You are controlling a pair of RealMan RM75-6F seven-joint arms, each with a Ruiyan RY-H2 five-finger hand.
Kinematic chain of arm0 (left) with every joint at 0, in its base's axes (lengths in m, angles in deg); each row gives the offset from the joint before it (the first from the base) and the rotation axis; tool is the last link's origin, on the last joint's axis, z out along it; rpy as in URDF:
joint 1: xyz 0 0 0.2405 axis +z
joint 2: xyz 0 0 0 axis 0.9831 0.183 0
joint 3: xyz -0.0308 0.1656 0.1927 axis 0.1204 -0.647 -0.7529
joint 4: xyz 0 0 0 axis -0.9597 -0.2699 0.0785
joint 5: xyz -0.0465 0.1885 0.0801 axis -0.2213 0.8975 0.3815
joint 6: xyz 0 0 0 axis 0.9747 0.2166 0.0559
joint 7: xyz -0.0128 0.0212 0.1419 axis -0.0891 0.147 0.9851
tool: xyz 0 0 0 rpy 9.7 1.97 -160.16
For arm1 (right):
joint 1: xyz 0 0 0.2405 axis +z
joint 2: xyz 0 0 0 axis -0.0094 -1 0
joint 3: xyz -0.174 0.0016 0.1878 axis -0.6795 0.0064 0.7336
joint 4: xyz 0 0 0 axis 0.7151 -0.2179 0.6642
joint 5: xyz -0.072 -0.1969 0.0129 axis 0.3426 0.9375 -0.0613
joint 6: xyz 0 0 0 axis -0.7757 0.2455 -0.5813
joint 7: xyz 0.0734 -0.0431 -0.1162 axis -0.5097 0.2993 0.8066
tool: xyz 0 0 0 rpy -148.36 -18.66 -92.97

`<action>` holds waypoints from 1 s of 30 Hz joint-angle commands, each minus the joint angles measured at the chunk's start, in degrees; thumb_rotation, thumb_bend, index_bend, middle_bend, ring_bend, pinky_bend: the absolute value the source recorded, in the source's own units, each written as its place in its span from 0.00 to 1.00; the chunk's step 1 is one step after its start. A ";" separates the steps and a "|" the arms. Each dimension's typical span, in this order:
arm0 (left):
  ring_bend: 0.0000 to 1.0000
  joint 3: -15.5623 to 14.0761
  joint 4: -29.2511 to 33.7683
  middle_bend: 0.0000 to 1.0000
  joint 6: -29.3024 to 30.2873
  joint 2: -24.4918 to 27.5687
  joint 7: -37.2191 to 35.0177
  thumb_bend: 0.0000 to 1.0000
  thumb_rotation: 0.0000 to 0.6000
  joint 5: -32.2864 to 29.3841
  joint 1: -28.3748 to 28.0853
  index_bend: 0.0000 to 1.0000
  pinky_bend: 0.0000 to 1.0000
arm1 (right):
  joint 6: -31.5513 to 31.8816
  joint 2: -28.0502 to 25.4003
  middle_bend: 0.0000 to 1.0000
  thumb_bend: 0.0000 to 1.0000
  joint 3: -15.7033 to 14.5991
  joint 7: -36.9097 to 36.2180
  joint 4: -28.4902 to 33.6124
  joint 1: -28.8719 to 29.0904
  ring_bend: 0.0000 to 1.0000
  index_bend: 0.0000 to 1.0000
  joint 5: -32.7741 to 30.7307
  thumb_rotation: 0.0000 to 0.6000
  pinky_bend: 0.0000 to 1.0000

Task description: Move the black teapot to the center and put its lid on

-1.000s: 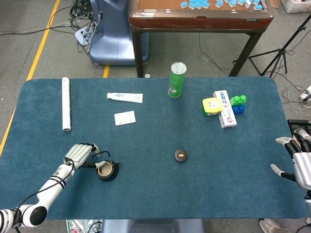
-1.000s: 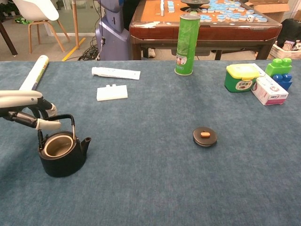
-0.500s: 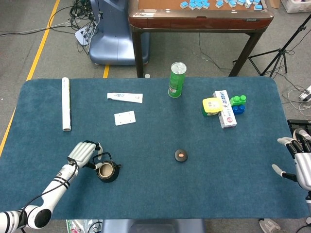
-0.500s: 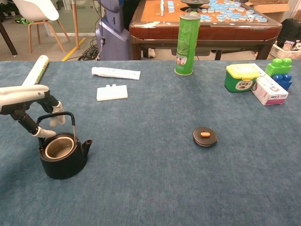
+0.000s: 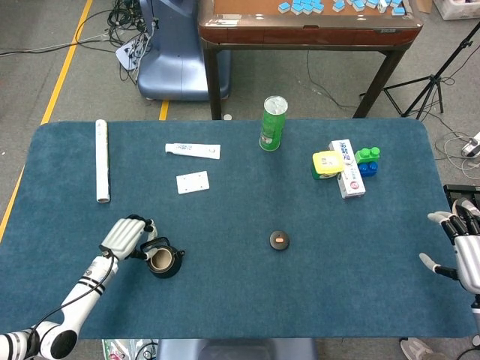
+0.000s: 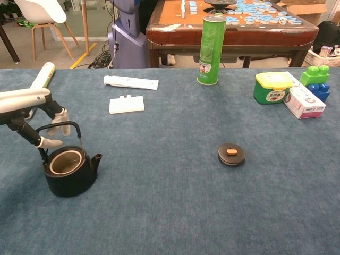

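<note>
The black teapot (image 5: 164, 261) (image 6: 69, 171) stands lidless at the front left of the blue table, its spout pointing right. Its wire handle (image 6: 59, 126) is upright. My left hand (image 5: 126, 236) (image 6: 33, 106) reaches in from the left and holds that handle, fingers over the top and thumb (image 6: 47, 142) under it. I cannot tell whether the pot's base is touching the cloth. The round black lid (image 5: 280, 241) (image 6: 231, 154) with an orange knob lies flat near the table's middle, well right of the pot. At the right edge my right hand (image 5: 459, 251) stays open and holds nothing.
A green can (image 5: 273, 124) stands at the back centre. A white tube (image 5: 193, 150), a white block (image 5: 193, 182) and a rolled paper (image 5: 102, 160) lie at the back left. A yellow-lidded tub (image 5: 327, 163), a box and toy bricks (image 5: 367, 160) sit at the back right.
My left hand has closed in over the teapot's handle, fingers now wrapped around it. The pot has shifted slightly. The lid and my right hand have not moved.
</note>
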 commanded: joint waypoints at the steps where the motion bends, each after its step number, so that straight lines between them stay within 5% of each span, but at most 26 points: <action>1: 0.35 -0.13 0.21 0.45 0.71 0.09 -0.59 0.26 1.00 0.99 0.57 0.74 0.20 | 0.00 -0.05 0.28 0.17 0.06 0.00 0.02 0.01 0.11 0.28 -0.02 1.00 0.18; 17: 0.36 0.65 1.36 0.48 3.44 1.12 -2.77 0.26 1.00 4.37 2.30 0.79 0.20 | 0.05 0.19 0.28 0.17 0.50 0.43 0.23 0.15 0.11 0.28 -0.42 1.00 0.18; 30: 0.36 4.33 4.07 0.48 2.19 2.49 -2.97 0.26 1.00 4.26 -0.13 0.79 0.20 | 0.19 0.52 0.28 0.17 0.46 0.04 -0.27 0.02 0.11 0.28 -0.27 1.00 0.18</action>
